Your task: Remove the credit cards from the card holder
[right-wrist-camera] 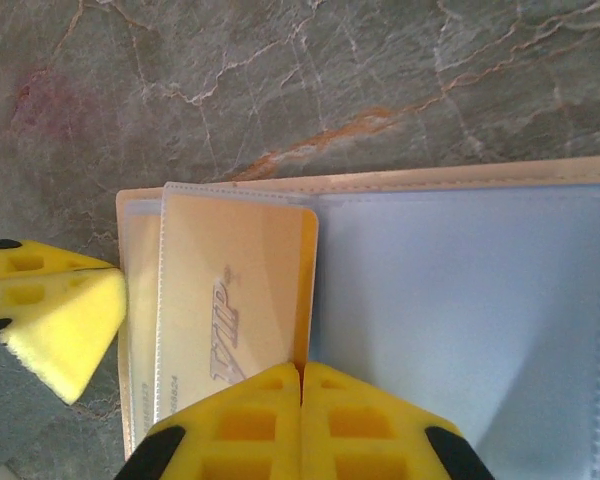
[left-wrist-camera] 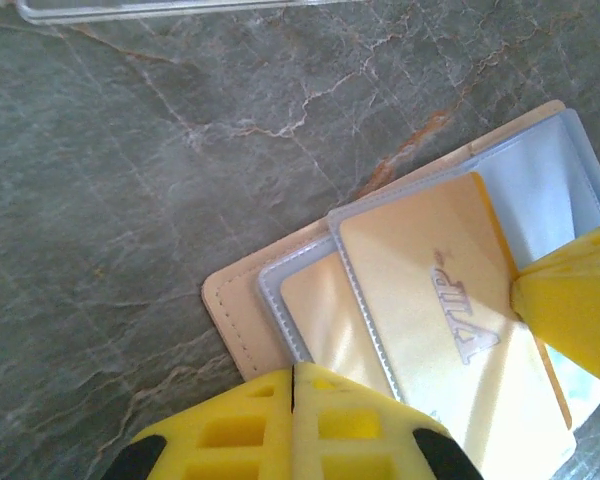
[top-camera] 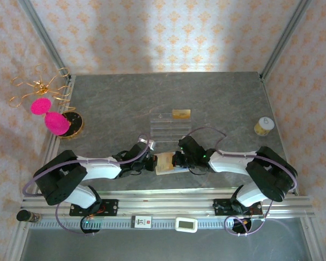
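1. The card holder [top-camera: 164, 163] lies open and flat on the desk [top-camera: 114, 109], inside facing up, directly between the two claws.
2. A gold card [right-wrist-camera: 230, 300] lettered "VIP" sits in a clear sleeve [left-wrist-camera: 352, 262] on one half of the card holder. A bluish panel [right-wrist-camera: 460, 320] covers the other half.
3. A second gold card [left-wrist-camera: 315, 310] shows in a lower sleeve, nearer the card holder's tan corner.
4. The left claw [left-wrist-camera: 293, 410] is narrow, its yellow pads pressed together. Its tips rest on the card holder's edge, over the lower sleeve. I cannot tell whether any of the card holder is nipped between them.
5. The right claw [right-wrist-camera: 301, 400] is also narrow, its pads tight against each other. It sits at the long edge of the gold card, where the card meets the bluish panel. I cannot tell whether that edge is caught between the pads.
6. Beyond the card holder, farther from the arms, lies a clear tray [top-camera: 168, 129]. It is apart from the card holder, and a third gold card [top-camera: 181, 113] lies at its far right corner.
7. A small spool [top-camera: 264, 126] stands well to the right of the card holder.
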